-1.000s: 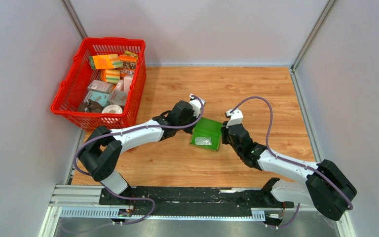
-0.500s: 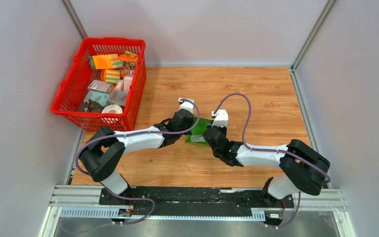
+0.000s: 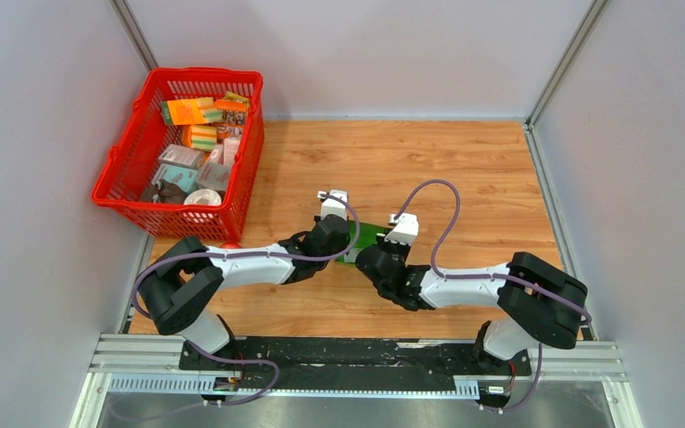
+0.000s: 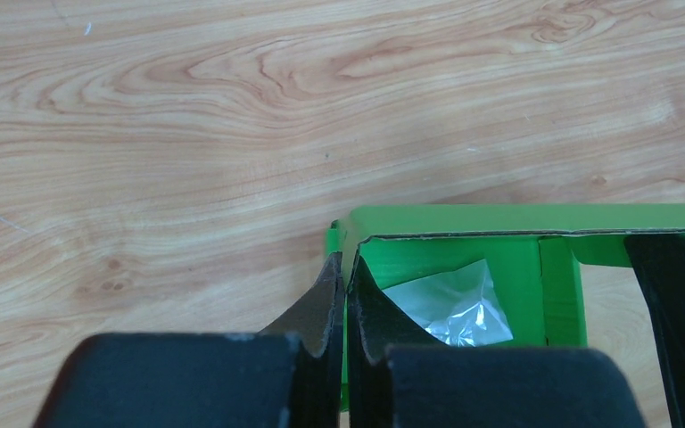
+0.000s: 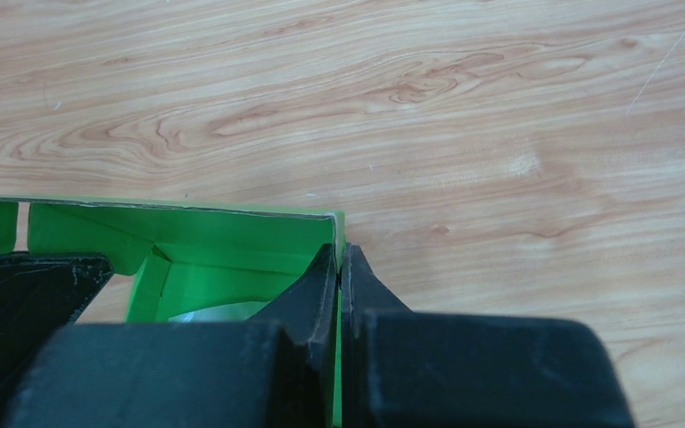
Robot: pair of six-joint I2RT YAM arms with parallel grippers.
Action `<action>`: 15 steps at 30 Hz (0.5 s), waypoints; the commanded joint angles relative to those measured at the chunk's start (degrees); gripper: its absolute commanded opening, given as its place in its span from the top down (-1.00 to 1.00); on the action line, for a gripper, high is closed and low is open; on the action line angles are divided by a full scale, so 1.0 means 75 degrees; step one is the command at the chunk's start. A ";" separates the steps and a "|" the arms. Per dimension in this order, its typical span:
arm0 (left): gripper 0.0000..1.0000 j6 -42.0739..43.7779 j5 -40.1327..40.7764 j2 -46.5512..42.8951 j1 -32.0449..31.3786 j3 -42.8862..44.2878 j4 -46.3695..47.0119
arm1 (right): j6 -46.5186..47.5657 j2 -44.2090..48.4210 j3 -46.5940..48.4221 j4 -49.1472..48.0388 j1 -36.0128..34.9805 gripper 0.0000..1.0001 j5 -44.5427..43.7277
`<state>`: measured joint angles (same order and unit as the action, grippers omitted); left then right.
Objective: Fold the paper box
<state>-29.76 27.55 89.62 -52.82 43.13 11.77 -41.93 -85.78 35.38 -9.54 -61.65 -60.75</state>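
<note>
The paper box (image 3: 370, 235) is bright green card, open-topped, on the wood table between my two wrists, which hide most of it from above. My left gripper (image 4: 343, 267) is shut on the box's left wall (image 4: 464, 234), one finger inside and one outside. A clear plastic bag (image 4: 450, 308) lies inside the box. My right gripper (image 5: 339, 259) is shut on the opposite wall of the box (image 5: 232, 234), pinching the card edge. Each wrist view shows the other gripper's dark finger (image 4: 678, 303) at the far side of the box.
A red basket (image 3: 178, 214) full of small packages stands at the table's back left. Grey walls close in the table at the back and on both sides. Bare wood table (image 3: 464, 169) lies behind and to the right of the box.
The right arm has folded in and swung left, and its wrist now covers the box's right side. The left wrist has drawn back a little toward the near edge. Less green shows from above.
</note>
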 commanded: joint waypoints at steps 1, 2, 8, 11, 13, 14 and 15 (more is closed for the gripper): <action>1.00 -0.0298 -0.0005 -0.0196 -0.0199 -0.0337 -0.0093 | -0.1380 -0.0024 -0.0052 0.0334 -0.0253 1.00 -0.0970; 1.00 -0.0309 -0.0005 -0.0208 -0.0223 -0.0395 -0.0093 | -0.1416 -0.0012 -0.0111 0.0288 -0.0334 1.00 -0.1028; 1.00 -0.0532 0.0170 -0.0301 -0.0364 -0.0817 -0.0034 | -0.1826 0.0000 -0.0486 0.0088 -0.0663 1.00 -0.1275; 1.00 -0.0614 0.0182 -0.0360 -0.0410 -0.0993 0.0083 | -0.2083 -0.0082 -0.0498 0.0240 -0.0873 1.00 -0.1426; 1.00 -0.0626 0.0252 -0.0395 -0.0469 -0.1063 0.0106 | -0.2330 -0.0129 -0.0393 0.0696 -0.1061 1.00 -0.1672; 1.00 -0.0638 0.0276 -0.0407 -0.0527 -0.1075 0.0106 | -0.2644 -0.0187 -0.0335 0.0872 -0.1154 1.00 -0.1743; 1.00 -0.0649 0.0334 -0.0430 -0.0563 -0.1099 0.0106 | -0.2868 -0.0223 -0.0276 0.1465 -0.1190 1.00 -0.1871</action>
<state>-32.67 29.69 86.87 -55.90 37.21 16.60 -53.84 -85.97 32.67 -6.74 -68.71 -68.79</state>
